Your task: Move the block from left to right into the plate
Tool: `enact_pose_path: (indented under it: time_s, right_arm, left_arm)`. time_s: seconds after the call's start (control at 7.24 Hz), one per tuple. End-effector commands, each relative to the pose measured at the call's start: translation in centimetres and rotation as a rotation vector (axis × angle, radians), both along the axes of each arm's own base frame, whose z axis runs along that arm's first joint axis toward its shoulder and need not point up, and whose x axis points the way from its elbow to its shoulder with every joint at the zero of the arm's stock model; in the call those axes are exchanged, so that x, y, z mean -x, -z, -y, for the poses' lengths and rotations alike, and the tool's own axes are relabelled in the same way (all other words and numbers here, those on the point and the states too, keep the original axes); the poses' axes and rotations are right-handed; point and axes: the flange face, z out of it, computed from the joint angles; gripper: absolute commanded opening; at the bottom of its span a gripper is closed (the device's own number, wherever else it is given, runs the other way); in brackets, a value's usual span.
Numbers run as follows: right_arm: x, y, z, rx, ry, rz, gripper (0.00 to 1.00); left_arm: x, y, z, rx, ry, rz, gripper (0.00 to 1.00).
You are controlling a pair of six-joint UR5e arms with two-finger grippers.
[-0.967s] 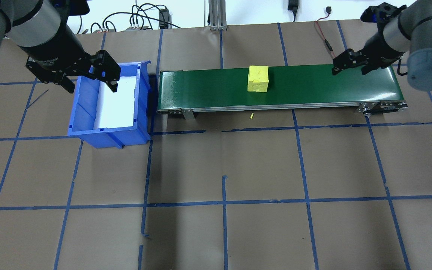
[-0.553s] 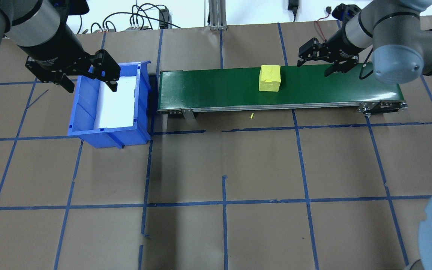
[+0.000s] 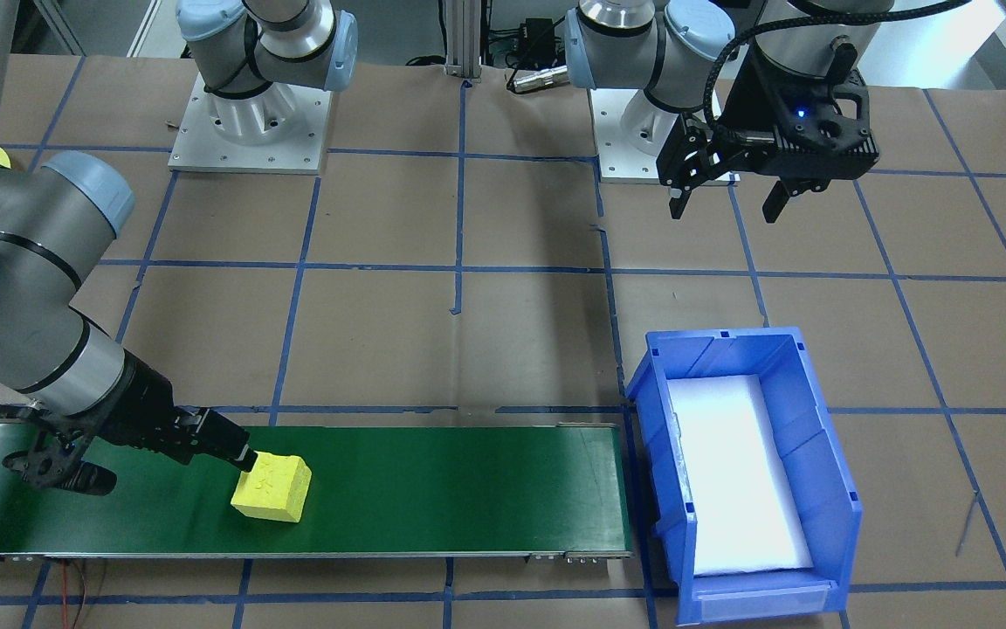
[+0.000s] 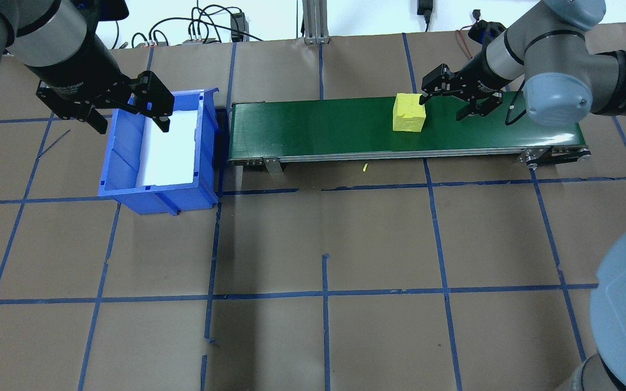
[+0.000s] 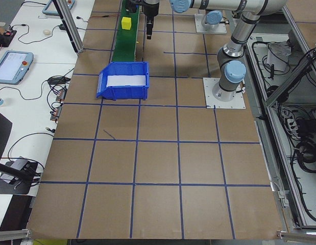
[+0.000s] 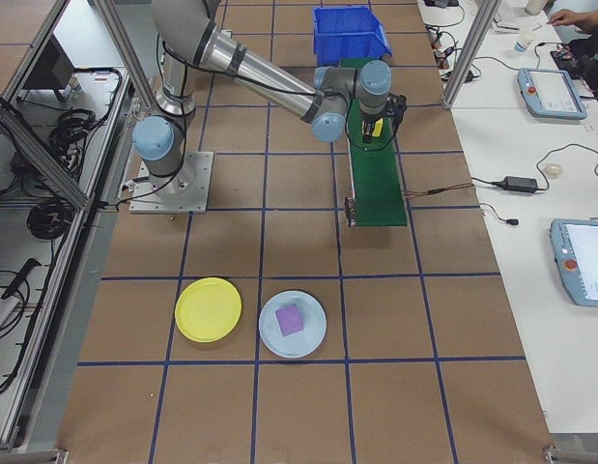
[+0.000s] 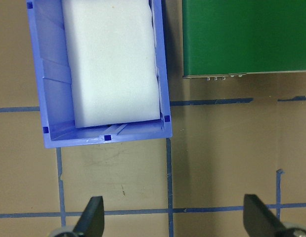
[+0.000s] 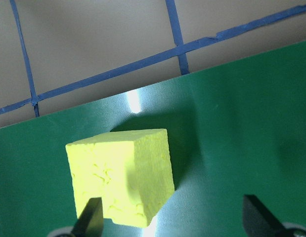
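Right wrist-mounted view crops the spread right end effector point(image 8: 172, 217), one fingertip point(image 8: 91, 215) overlapping the block point(image 8: 120, 180).

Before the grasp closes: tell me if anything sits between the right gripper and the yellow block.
Nothing visible does. The right gripper is open right beside the yellow block on the green conveyor belt, one finger at its corner.

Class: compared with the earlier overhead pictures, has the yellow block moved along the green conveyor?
Yes. The yellow block has shifted toward the green conveyor's right end, farther from the blue bin.
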Motion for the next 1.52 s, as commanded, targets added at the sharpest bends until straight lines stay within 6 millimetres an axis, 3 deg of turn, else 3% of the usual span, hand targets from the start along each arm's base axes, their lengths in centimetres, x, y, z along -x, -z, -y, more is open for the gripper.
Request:
enact_pose_path:
  time_s: [0.0,0.55,0.83,0.97,1.11,1.24,1.38]
  right_arm:
    - [0.2,0.5,0.9,-0.002,0.007,0.001,1.00]
    - [0.3,1.2,1.4,-0.008,0.002,0.000,1.00]
    - [1.4,4.4,1.8,-0.009,-0.062,-0.094,0.97]
    - [2.5,4.9,1.9,0.020,-0.186,-0.233,0.86]
    - [3.1,3.1,1.6,0.036,-0.221,-0.303,0.56]
    - [3.4,-0.9,0.9,0.115,-0.311,-0.360,0.33]
    - [6.3,-3.2,-0.4,0.113,-0.461,-0.537,0.32]
  left_arm:
    - [0.0,0.0,0.0,0.000,-0.001,0.000,1.00]
    - [0.0,0.0,0.0,0.000,-0.001,0.000,1.00]
    - [-0.1,-0.2,0.0,0.003,-0.003,0.000,1.00]
    - [-0.1,-0.1,0.0,0.003,-0.003,0.000,1.00]
    - [-0.1,0.0,0.1,0.000,-0.001,0.000,1.00]
    - [-0.1,-0.2,0.0,0.003,-0.003,0.000,1.00]
    - [-0.1,0.0,0.1,0.002,-0.003,0.000,1.00]
